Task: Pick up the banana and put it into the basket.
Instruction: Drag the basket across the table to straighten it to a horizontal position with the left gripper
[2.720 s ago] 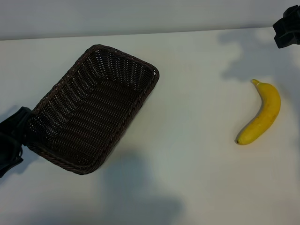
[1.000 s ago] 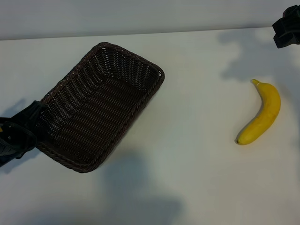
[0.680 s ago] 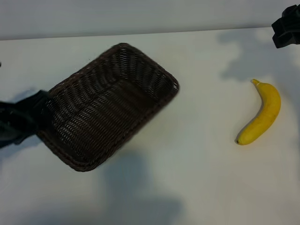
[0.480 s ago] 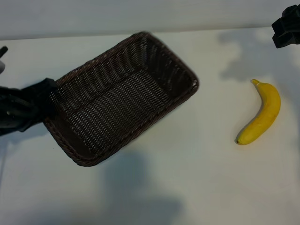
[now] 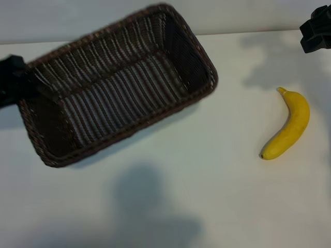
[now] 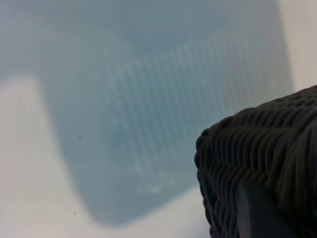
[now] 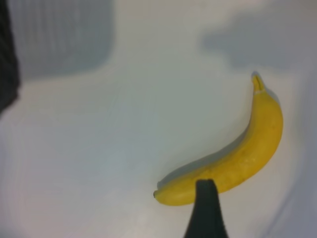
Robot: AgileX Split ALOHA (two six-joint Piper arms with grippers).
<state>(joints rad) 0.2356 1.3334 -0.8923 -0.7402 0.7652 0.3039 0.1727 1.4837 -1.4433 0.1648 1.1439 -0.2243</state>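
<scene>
Now the left gripper [image 5: 15, 82], clamped on the basket [image 5: 119, 85] rim, has lifted and swung it toward the banana [image 5: 289, 125] — which lies untouched on the desk [image 5: 207, 196], well apart. Right gripper [image 5: 316, 30] hangs beyond the banana, fingers spread — pickup not begun.

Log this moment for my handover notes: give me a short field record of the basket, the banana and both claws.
basket: lifted off the table, tilted, empty, held at its left short end
banana: lying on the table, right side, untouched, apart from the basket
left claw: at the far left, clamped on the basket's rim
right claw: top right corner, open, holding nothing, beyond the banana's stem end
task stage: banana not yet picked up
</scene>
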